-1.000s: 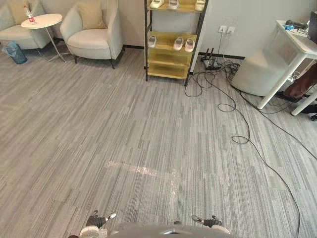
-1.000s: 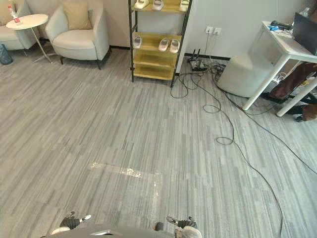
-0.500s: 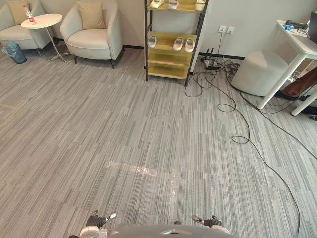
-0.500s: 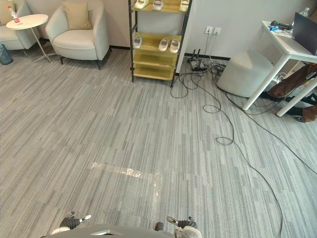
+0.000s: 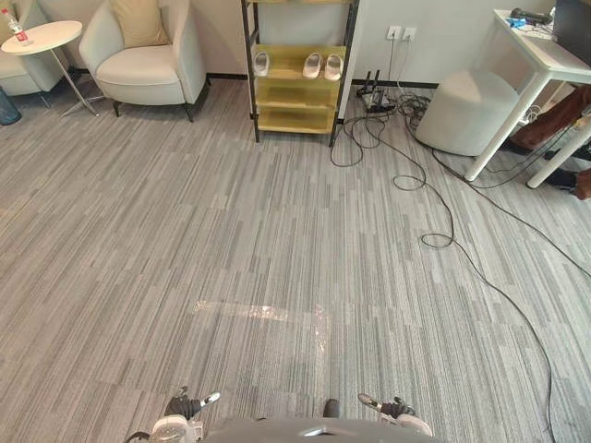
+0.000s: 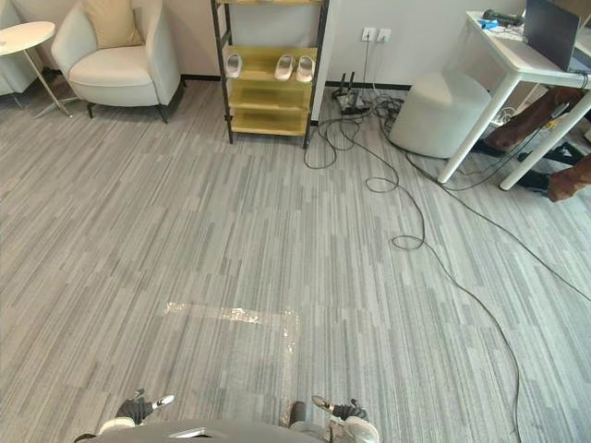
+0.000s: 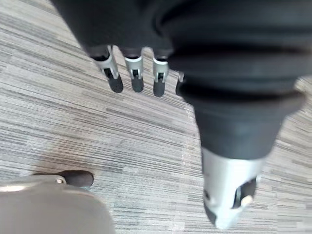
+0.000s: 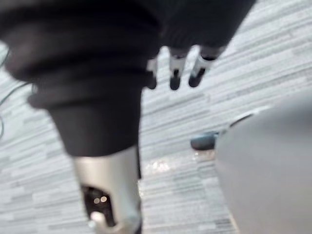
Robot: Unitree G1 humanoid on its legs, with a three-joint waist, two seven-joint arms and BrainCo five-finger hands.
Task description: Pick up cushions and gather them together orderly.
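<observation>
The left hand [image 5: 185, 406] and the right hand [image 5: 392, 407] are seen low at the near edge of the head views, well apart, over the grey striped carpet floor [image 5: 277, 212]. In the left wrist view the left hand's fingers [image 7: 115, 82] are shown hanging straight, with nothing held. In the right wrist view the right hand's fingers [image 8: 174, 80] are likewise extended and empty. A glossy strip of clear tape [image 5: 263, 312] is stuck to the carpet just ahead of the hands.

The tan square cushion [image 5: 138, 20] is propped upright against the back of a cream upholstered armchair [image 5: 148, 69] far ahead on the left. A black-framed yellow shelf rack [image 5: 295, 92] carrying pale slippers [image 5: 312, 65] stands beside it. In the left eye view a bottle [image 5: 12, 25] is seen on a round white side table [image 5: 42, 37]. In the right eye view a grey laptop [image 6: 551, 26] is seen on a white desk [image 6: 517, 65].
</observation>
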